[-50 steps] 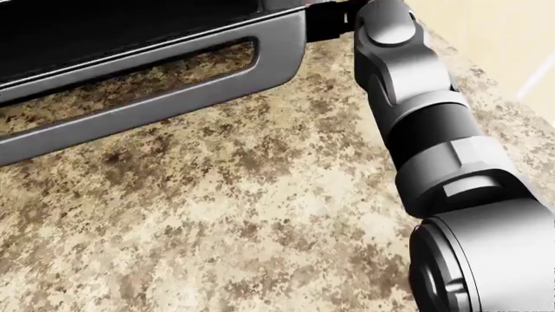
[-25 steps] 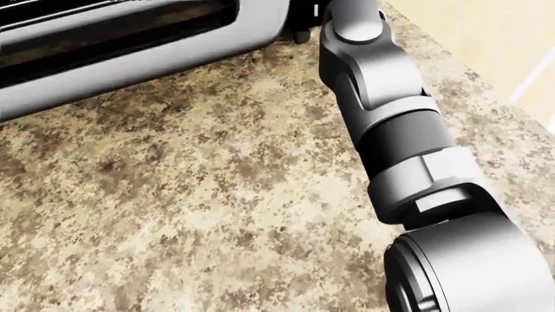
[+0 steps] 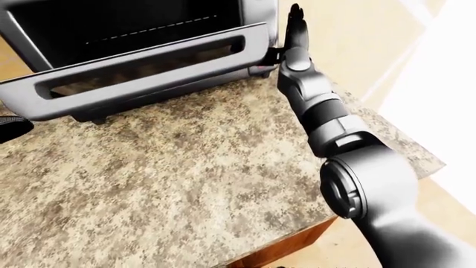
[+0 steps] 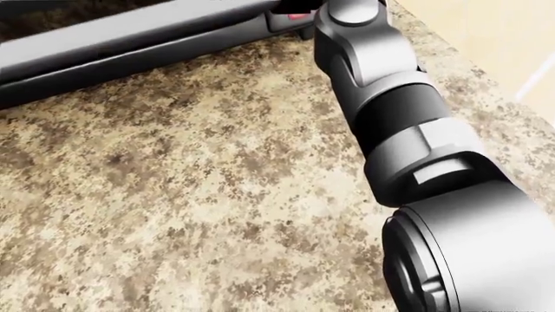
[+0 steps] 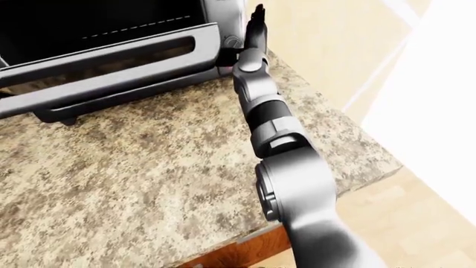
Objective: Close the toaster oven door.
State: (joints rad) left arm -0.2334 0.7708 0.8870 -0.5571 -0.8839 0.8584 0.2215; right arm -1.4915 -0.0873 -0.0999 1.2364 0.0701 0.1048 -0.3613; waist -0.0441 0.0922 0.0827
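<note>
No writing is legible anywhere. The toaster oven (image 3: 141, 33) sits at 11 o'clock on the speckled counter (image 3: 171, 178), its door (image 3: 141, 67) half raised. The right hand (image 3: 294, 25), fingers straight and unclenched, stands at the door's right end. Head view shows forearm, counter and part of the door.

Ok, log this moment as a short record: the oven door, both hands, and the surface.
toaster oven door: partly open, tilted up toward the oven, not yet shut
door handle: long grey bar along the door's free edge, nothing gripping it
right hand: at the oven's right side, by the door's right end; fingers extended upward, closed round nothing
left hand: only a dark tip at the left edge of the left-eye view; state unreadable
countertop: speckled granite, the oven stands on it
</note>
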